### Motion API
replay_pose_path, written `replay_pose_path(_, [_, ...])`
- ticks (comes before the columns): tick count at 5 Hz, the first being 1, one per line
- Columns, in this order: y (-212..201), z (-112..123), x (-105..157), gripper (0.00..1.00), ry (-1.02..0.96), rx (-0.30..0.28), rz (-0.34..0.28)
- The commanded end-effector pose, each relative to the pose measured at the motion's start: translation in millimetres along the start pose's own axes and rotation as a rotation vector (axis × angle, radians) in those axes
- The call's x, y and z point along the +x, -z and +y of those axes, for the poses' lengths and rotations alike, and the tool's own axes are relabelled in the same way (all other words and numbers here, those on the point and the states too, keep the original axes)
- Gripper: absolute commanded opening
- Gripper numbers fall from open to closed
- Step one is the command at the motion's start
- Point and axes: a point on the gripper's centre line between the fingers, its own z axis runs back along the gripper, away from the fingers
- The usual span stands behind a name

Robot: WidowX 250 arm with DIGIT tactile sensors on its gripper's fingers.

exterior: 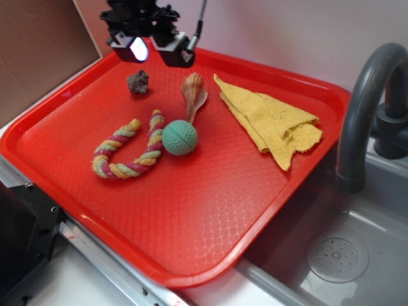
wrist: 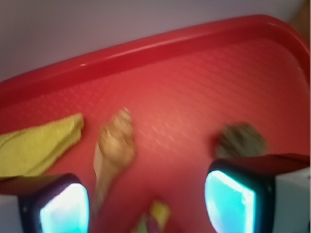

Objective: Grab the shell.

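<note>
— While we hang above the far edge of the red tray (exterior: 191, 255), where do we put the shell (exterior: 193, 89)?

— Below our gripper (exterior: 155, 52) and a little forward of it, lying flat on the tray; in our wrist view it shows between the two pads, nearer the left one, bulbous end away from us, thin tail toward us.

— And our jaws?

— Spread wide, nothing between them; both pads (wrist: 229, 201) glow pale and bare.

— What else sits near us?

— We see the dark rock (exterior: 138, 81) just under our other side, apart from the shell. Beyond the shell's tail rests the green ball (exterior: 180, 138), touching the striped rope (exterior: 127, 153). Off to the shell's side lies our yellow cloth (exterior: 271, 121).
</note>
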Motion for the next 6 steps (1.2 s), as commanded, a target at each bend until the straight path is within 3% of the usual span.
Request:
replay_pose_path(1, [22, -18, 14, 1.0, 0.093, -0.014, 0.022])
replay_pose_path(2, [33, -34, 3, 1.0, 0.145, -0.003, 0.054])
replay_pose_path(3, [42, -30, 12, 1.0, 0.169, 0.029, 0.065])
replay_pose_path(5, [52, -23, 12, 0.0, 0.097, 0.072, 0.075])
replay_pose_path(6, [39, -16, 7, 0.0, 0.08, 0.085, 0.071])
